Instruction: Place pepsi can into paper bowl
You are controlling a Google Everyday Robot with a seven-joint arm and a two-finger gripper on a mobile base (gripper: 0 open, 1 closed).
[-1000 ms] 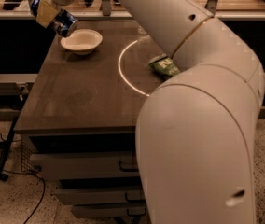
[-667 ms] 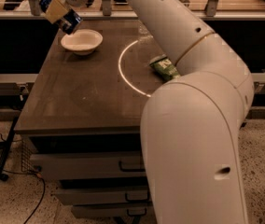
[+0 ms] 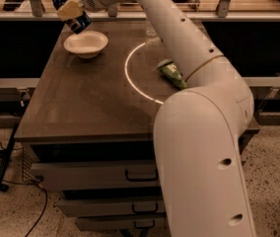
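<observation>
The paper bowl (image 3: 86, 44) sits empty at the far left of the dark table (image 3: 81, 102). My gripper (image 3: 71, 10) is in the air just above and behind the bowl's far left rim, shut on the pepsi can (image 3: 74, 15). The blue can hangs tilted, its lower end a little above the bowl's rim, its upper end poking out above the fingers. My long white arm reaches from the lower right across the table to it.
A green chip bag (image 3: 172, 74) lies on the table right of the middle, beside my arm. A bright ring of light (image 3: 130, 78) is drawn on the tabletop. Drawers (image 3: 95, 174) sit under the table. A railing runs behind it.
My gripper has carried the can to the right, from left of the bowl to above its far left rim.
</observation>
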